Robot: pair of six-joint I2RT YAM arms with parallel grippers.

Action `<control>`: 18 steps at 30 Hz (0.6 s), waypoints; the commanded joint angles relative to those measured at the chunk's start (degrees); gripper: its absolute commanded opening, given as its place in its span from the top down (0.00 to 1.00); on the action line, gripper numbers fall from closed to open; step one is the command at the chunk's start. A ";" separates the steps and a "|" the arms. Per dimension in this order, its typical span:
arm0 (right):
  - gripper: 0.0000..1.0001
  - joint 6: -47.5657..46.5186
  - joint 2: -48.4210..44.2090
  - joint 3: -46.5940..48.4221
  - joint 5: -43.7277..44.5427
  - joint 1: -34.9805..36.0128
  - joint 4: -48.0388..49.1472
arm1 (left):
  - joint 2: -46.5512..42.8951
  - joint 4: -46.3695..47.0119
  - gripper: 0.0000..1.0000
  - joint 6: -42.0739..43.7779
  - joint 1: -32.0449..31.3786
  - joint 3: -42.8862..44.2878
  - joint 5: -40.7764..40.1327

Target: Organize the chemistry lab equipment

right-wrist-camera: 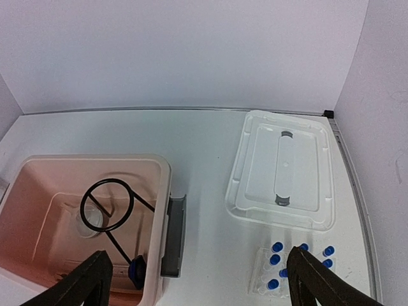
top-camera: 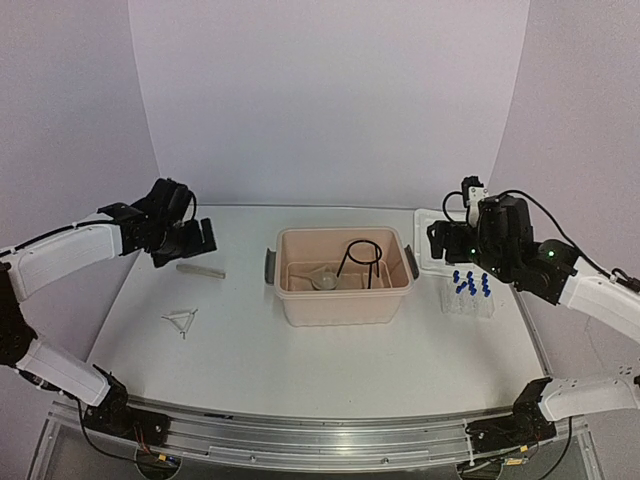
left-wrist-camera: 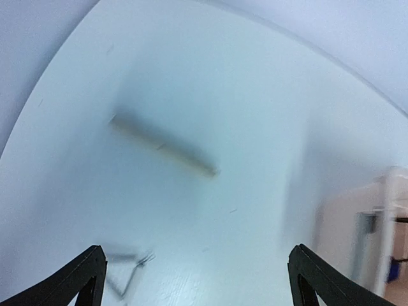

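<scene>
The black wire ring stand (top-camera: 362, 255), clear funnel (top-camera: 325, 280) and a blue-tipped piece (right-wrist-camera: 135, 271) already lie inside the beige tub (top-camera: 340, 305). Left of the tub, a pale stick (top-camera: 200, 270) and a thin V-shaped piece (top-camera: 180, 322) lie outside it. The tube rack (top-camera: 468, 295) stands to its right. I judge the sorting about half done. The left gripper (top-camera: 197, 240) and right gripper (top-camera: 448, 240) both hang spread, holding nothing.
</scene>
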 commanded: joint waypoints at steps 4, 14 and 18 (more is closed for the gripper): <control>0.08 1.58 1.18 -0.27 4.47 -0.20 0.42 | -1.54 -7.90 0.06 -24.22 6.43 -14.67 0.74; 0.08 1.01 3.03 -0.13 4.25 -0.20 0.34 | 7.33 -4.66 0.34 -29.39 11.06 -21.22 3.89; 0.08 0.62 2.58 -0.46 4.46 -0.20 0.41 | 9.83 -1.75 0.41 -29.35 11.17 -21.91 5.52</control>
